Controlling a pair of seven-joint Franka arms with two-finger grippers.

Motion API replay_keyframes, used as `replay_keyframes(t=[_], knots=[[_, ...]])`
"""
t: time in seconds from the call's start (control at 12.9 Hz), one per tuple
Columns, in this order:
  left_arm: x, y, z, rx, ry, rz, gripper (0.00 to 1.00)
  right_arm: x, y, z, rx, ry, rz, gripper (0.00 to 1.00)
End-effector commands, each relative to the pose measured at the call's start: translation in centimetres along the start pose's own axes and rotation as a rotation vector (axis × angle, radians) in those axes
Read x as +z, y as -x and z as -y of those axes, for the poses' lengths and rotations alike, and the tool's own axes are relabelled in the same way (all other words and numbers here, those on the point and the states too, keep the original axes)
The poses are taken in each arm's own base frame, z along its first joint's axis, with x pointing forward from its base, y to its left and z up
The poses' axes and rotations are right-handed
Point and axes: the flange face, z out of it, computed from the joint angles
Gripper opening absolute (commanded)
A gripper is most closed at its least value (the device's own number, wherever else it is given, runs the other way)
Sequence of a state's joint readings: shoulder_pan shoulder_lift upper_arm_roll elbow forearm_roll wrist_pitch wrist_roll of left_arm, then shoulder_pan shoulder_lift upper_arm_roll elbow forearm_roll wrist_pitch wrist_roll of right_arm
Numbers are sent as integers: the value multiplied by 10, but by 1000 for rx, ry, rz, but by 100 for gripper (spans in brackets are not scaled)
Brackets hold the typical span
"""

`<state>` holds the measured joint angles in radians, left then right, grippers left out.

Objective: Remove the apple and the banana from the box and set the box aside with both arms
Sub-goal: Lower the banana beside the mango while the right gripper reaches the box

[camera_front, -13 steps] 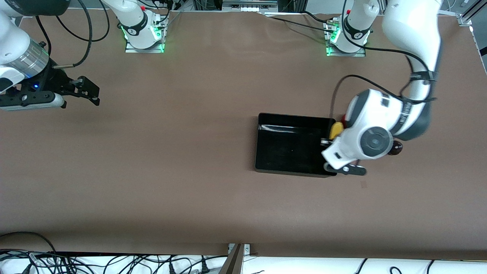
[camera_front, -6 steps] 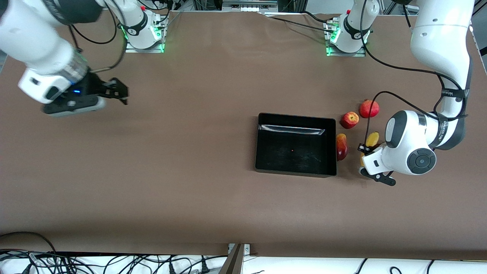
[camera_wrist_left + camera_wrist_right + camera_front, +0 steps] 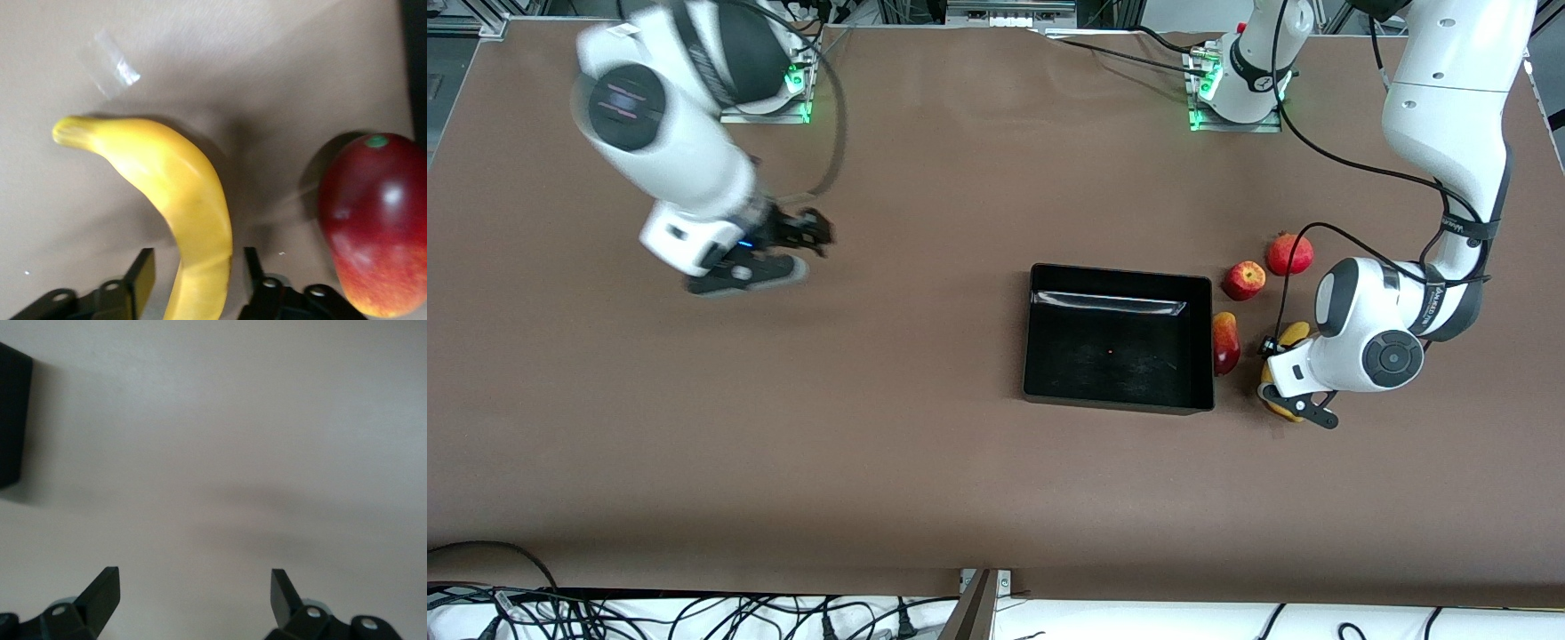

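Left gripper [image 3: 1272, 391], fingers parted on either side of the banana [image 3: 175, 200] without pinching it, sits low on the table beside the box [image 3: 1033, 356], apparently letting it go. Farther from the camera, the apple [image 3: 1243, 280] lies outside the box. Right gripper [image 3: 805, 233], spread and holding nothing, hangs over bare table well apart from the box, probably heading for its share of the push.

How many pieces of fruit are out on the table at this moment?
5, all beside the empty box at the left arm's end: apple, pomegranate by it, red-and-yellow mango-like fruit against the box wall, banana on the table between the left claw's open fingers, small dark round fruit hidden under the left arm.
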<state>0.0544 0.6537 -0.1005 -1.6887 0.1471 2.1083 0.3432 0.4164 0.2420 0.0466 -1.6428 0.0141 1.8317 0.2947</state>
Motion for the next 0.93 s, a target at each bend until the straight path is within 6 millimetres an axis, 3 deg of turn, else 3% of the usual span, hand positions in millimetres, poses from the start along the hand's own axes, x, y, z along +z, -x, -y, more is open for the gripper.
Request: replay_keyframes(t=[0.0,0.23,0.46,0.7,0.85], knots=[[-67,9,-1,29,-26,-18,100,39,-23,82,92,-40,-11,100],[-158,14,-23,10,-23,13,100,88,-32,168,202,-102,-65,100],[-239,37,-34,-124,54,-38,100,141,-21,242,268,-152,-116,100],[-309,74,-52,-238,37,-104,100,194,-10,281,265,-186,-155,100],[-337,111,-69,-415,119,-151,100,221,-10,288,247,-180,-178,100]])
